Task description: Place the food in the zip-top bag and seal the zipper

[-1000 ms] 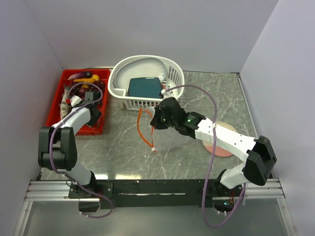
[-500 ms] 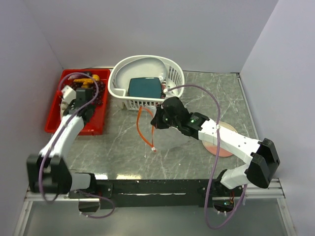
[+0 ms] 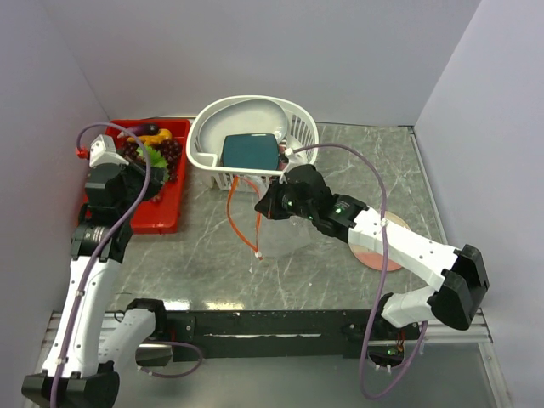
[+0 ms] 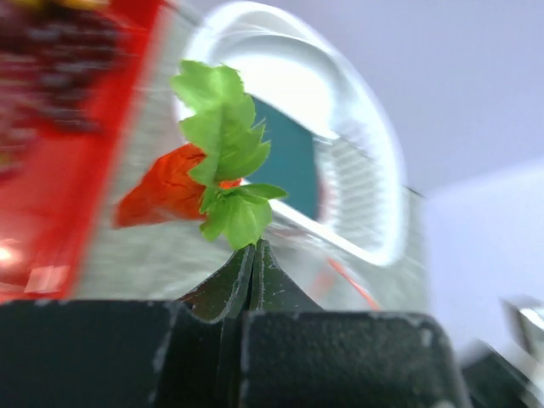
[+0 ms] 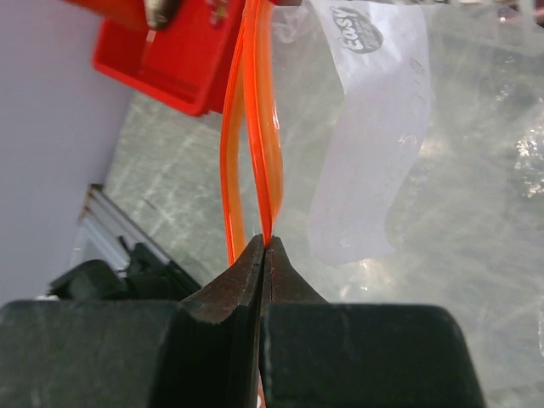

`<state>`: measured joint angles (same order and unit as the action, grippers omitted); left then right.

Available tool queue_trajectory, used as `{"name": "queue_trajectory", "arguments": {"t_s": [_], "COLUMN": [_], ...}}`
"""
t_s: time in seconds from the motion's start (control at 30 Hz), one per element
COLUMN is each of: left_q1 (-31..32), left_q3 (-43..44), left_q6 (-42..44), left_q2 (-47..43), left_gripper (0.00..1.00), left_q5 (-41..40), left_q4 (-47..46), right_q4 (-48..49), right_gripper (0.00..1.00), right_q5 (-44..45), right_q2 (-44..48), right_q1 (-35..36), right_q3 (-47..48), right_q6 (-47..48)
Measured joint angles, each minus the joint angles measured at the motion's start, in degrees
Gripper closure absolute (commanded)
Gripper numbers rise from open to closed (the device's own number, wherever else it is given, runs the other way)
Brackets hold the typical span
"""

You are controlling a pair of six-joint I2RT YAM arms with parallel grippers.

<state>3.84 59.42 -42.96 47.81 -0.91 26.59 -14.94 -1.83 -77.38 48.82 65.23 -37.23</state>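
Note:
My left gripper (image 3: 144,170) is shut on the green leaves of the orange carrot (image 4: 166,189) and holds it above the red bin (image 3: 136,217); the leaves (image 3: 155,156) show in the top view. Dark grape bunches (image 3: 167,150), a yellow fruit (image 3: 155,136) and a purple eggplant (image 3: 136,129) lie in the bin. My right gripper (image 3: 269,204) is shut on the red-orange zipper (image 5: 255,127) of the clear zip-top bag (image 3: 289,236), holding the mouth edge up off the table. The zipper (image 3: 238,217) gapes in a loop. The fish is not visible.
A white slotted basket (image 3: 204,157) with a teal dish (image 3: 251,151) stands at the back, just behind the bag. A pink-and-cream plate (image 3: 384,255) lies under my right arm. Grey walls close in on the left, back and right.
My left arm has risen from the red bin, lifting the carrot by its leaves. My right gripper has shifted slightly left and up with the zipper, opening the bag's mouth wider.

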Motion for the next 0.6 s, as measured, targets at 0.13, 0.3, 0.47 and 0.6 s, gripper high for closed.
{"name": "queue_trajectory", "arguments": {"t_s": [0.13,0.3,0.47,0.6], "left_q1": [1.97,5.42,9.22,12.92], "left_q3": [0.13,2.49,7.02,8.90], "left_q6": [-3.37,-7.41,-9.88,-11.32], "left_q2": [-2.43,-2.75,-1.64,-0.44], "left_gripper": [0.99,0.99,0.99,0.99], "left_q5": [9.09,15.47,17.86,18.05], "left_q4": [-3.23,-5.70,-7.23,-8.59], "right_q4": [2.32,4.96,7.48,9.51], "right_gripper": [1.00,1.00,1.00,1.00], "right_q5": [-2.19,-3.23,-5.64,-6.78], "right_q2": [0.07,-0.04,-3.74,-7.56], "right_q1": [-0.42,-1.18,-3.02,-3.87], "right_q3": [0.11,0.66,4.81,8.02], "right_q6": [-2.19,-5.01,-7.74,-9.16]}}
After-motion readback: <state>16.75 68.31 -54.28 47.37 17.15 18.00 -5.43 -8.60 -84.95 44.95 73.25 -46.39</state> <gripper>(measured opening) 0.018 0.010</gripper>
